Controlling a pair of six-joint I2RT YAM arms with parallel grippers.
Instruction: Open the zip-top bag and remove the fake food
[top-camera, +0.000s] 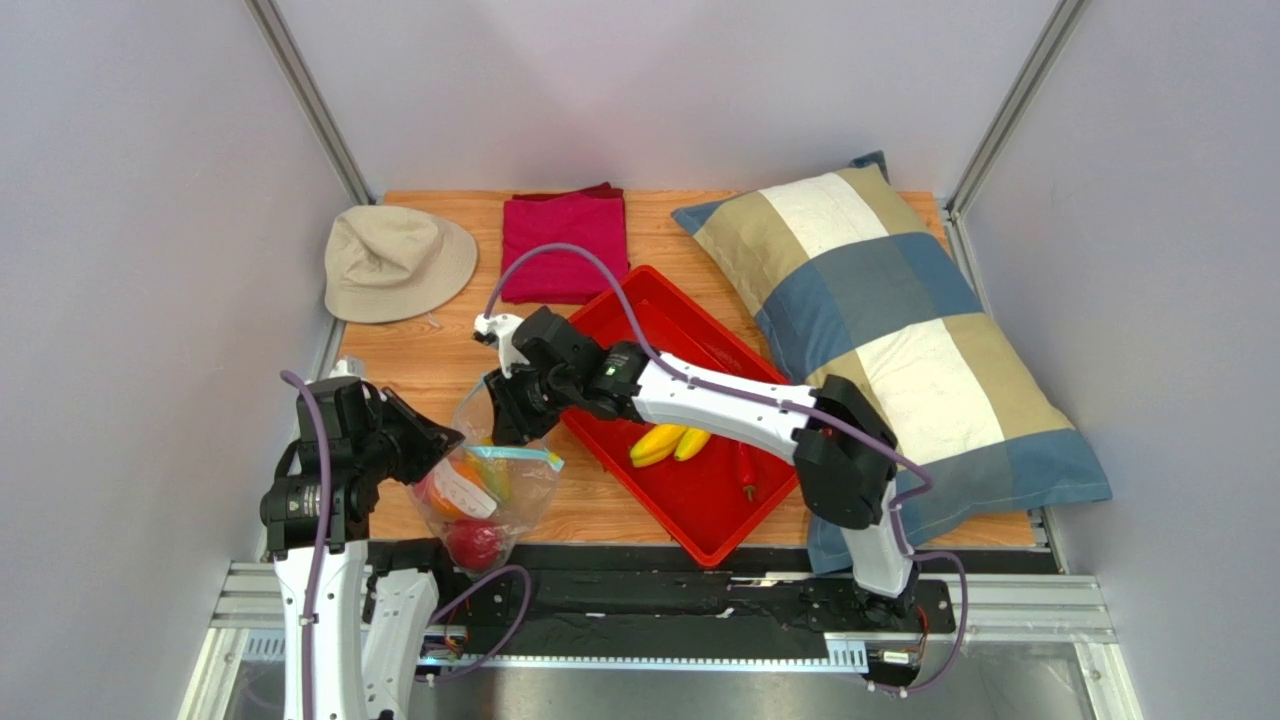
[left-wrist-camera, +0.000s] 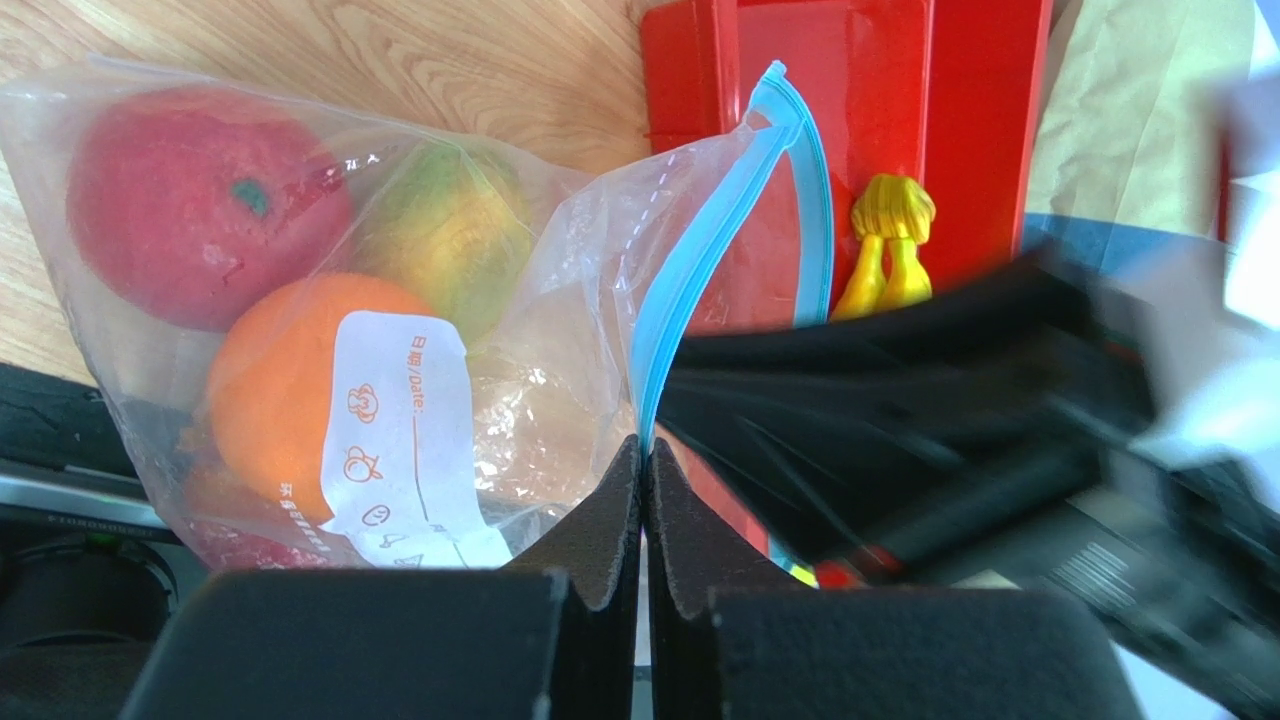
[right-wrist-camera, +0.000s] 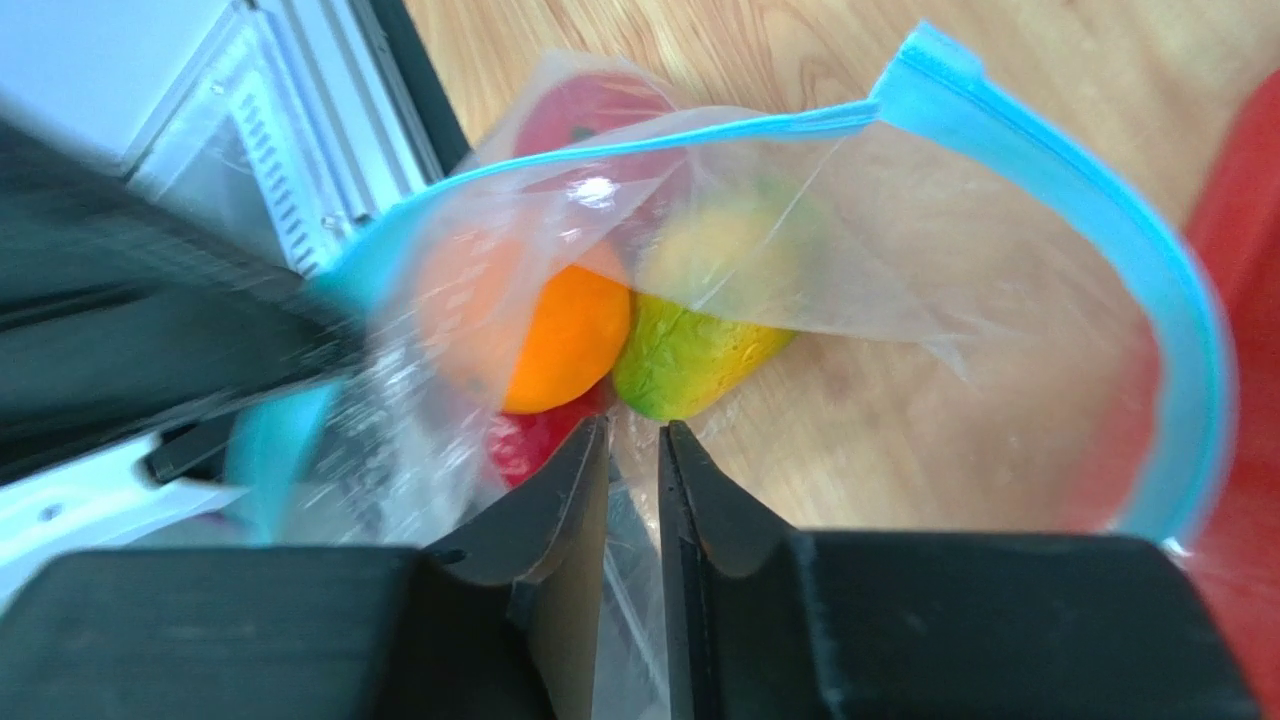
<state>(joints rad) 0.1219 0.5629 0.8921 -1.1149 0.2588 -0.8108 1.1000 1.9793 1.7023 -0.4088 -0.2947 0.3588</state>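
Observation:
The zip-top bag (top-camera: 484, 488) lies at the table's near edge with its mouth pulled open. It holds a red apple (left-wrist-camera: 173, 203), an orange (left-wrist-camera: 278, 383) and a green-orange mango (right-wrist-camera: 691, 353). My left gripper (left-wrist-camera: 646, 450) is shut on the blue zip strip (left-wrist-camera: 706, 248); it also shows in the top view (top-camera: 446, 446). My right gripper (right-wrist-camera: 634, 443) is over the open mouth, its jaws nearly together with clear bag film between them; it also shows in the top view (top-camera: 504, 420). A yellow banana bunch (top-camera: 669, 443) and a red chilli (top-camera: 747, 473) lie in the red tray (top-camera: 706, 503).
A beige hat (top-camera: 394, 260) and a folded maroon cloth (top-camera: 565, 245) lie at the back of the table. A large checked pillow (top-camera: 887, 330) fills the right side behind the tray. The metal rail (top-camera: 646, 615) runs along the near edge.

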